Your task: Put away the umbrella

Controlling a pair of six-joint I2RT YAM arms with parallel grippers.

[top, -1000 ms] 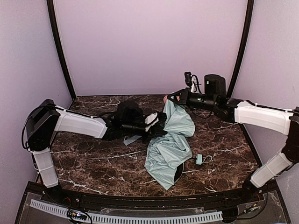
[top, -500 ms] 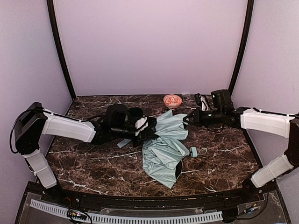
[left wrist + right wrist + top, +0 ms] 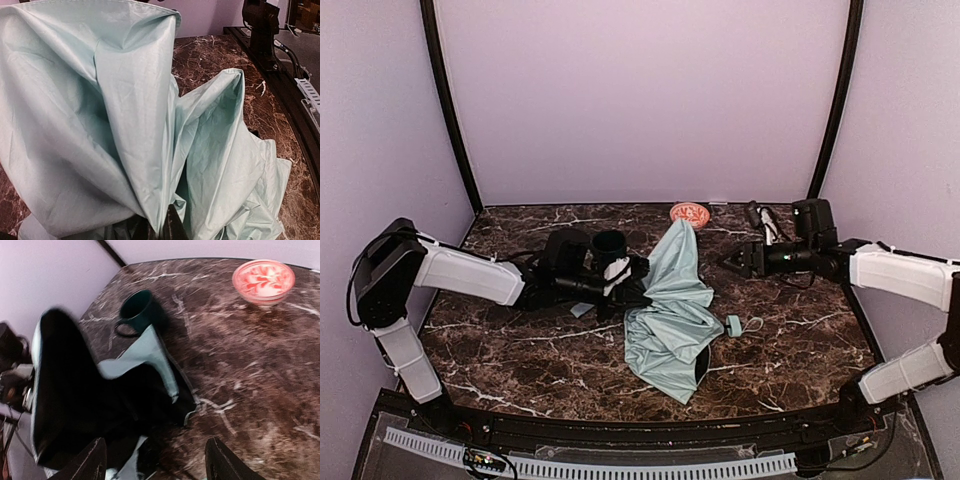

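Note:
The umbrella [image 3: 672, 305] lies half collapsed in the middle of the table, pale mint fabric with black lining, one fold standing up toward the back. Its small mint handle [image 3: 733, 325] with strap rests on the table to the right of the fabric. My left gripper [image 3: 638, 280] is shut on the umbrella's left side; in the left wrist view the umbrella's fabric [image 3: 125, 110] fills the frame and a pleat is pinched at the left gripper [image 3: 161, 229]. My right gripper [image 3: 732, 262] hangs open, apart from the fabric; between its fingers [image 3: 92, 460] there is nothing but the black lining [image 3: 95, 390] beyond.
A dark green mug [image 3: 609, 243] stands just behind my left gripper, also in the right wrist view as the mug [image 3: 137, 310]. A red-and-white bowl [image 3: 689, 213] sits at the back, shown as the bowl [image 3: 263, 280]. Black cables lie at the front right corner.
My right gripper pulled the fabric rightward, then opened and let it go; the fold now stands up on its own. The left arm shifted slightly left, still gripping.

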